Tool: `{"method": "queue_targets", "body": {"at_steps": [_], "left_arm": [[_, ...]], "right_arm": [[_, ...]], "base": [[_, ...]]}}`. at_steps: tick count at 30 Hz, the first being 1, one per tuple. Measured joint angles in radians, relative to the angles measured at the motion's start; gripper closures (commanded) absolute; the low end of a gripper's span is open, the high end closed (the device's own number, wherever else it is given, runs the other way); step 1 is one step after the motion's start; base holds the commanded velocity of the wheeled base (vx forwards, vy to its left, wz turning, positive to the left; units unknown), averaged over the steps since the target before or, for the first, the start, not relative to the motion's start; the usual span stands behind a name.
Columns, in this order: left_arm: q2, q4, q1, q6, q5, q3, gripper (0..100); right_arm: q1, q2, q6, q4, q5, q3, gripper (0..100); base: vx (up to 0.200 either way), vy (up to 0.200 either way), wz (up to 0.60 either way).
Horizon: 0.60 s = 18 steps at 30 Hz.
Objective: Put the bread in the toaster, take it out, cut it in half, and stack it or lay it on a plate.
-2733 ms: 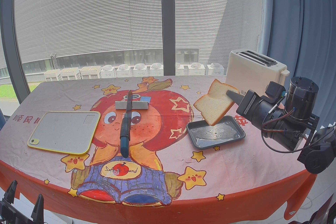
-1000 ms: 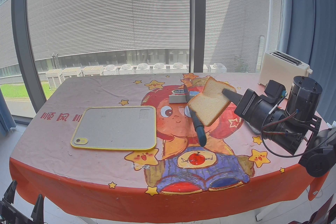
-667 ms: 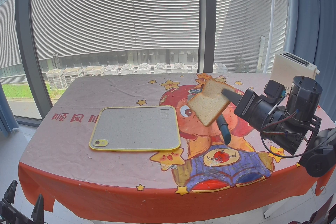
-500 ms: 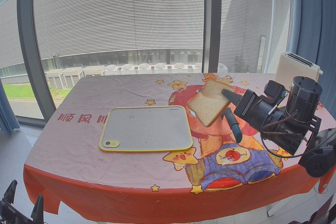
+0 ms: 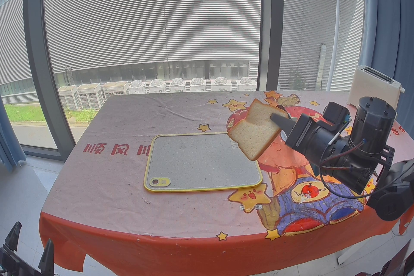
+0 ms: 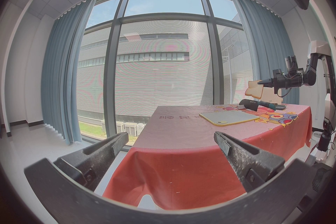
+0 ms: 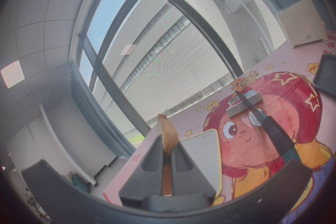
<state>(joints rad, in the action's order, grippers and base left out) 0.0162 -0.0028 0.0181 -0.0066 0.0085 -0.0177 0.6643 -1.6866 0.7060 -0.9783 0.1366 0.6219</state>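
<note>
Bread corner inside right hand

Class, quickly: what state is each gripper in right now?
Left gripper: open, holding nothing.
Right gripper: closed on the bread slice.

tablecloth — orange, cartoon print | curtain — blue | window behind

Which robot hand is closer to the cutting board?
Right. The right gripper holds the bread by the cutting board; the left gripper hangs low, off the table.
</note>
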Motion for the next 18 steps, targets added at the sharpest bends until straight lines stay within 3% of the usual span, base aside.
{"method": "queue_targets", "body": {"at_steps": [18], "left_arm": [[0.0,0.0,0.0,0.001,0.0,0.0,0]], "right_arm": [[0.007,-0.007,0.0,-0.001,0.0,0.004,100]], "base": [[0.0,0.0,0.0]]}}
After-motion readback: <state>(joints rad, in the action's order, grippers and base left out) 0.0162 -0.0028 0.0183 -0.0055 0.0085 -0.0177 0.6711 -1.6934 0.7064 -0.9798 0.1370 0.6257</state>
